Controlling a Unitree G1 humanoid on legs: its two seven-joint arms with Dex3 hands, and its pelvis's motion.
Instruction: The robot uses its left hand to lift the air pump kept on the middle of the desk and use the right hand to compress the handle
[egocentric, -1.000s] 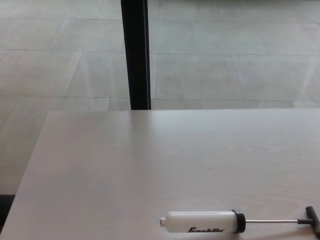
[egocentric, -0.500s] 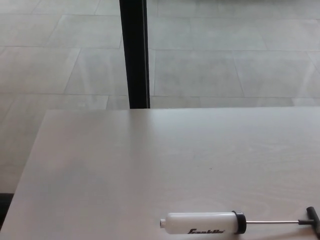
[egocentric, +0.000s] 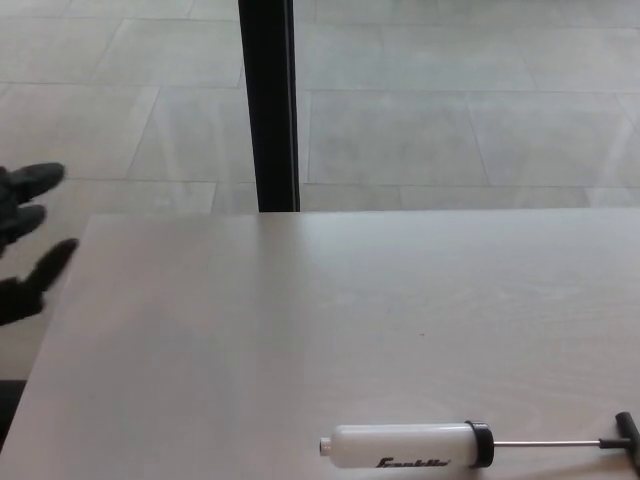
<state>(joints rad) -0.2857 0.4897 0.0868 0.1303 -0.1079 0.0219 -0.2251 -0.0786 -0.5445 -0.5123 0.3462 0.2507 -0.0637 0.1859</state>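
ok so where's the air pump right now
In the head view the air pump lies flat near the desk's bottom edge, right of centre, far from the left hand.

We are looking at a pale wooden desk (egocentric: 250, 330) that is carrying one thing: an air pump (egocentric: 405, 446) lying on its side near the front edge (rod drawn out rightward).

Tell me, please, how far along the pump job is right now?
Nothing is done yet: the pump lies flat on the desk near the front edge, its rod out and handle untouched. In hand: the left hand is at the left edge, fingers apart, holding nothing, far from the pump. Left: lift it and compress the handle; the right hand is not in view.
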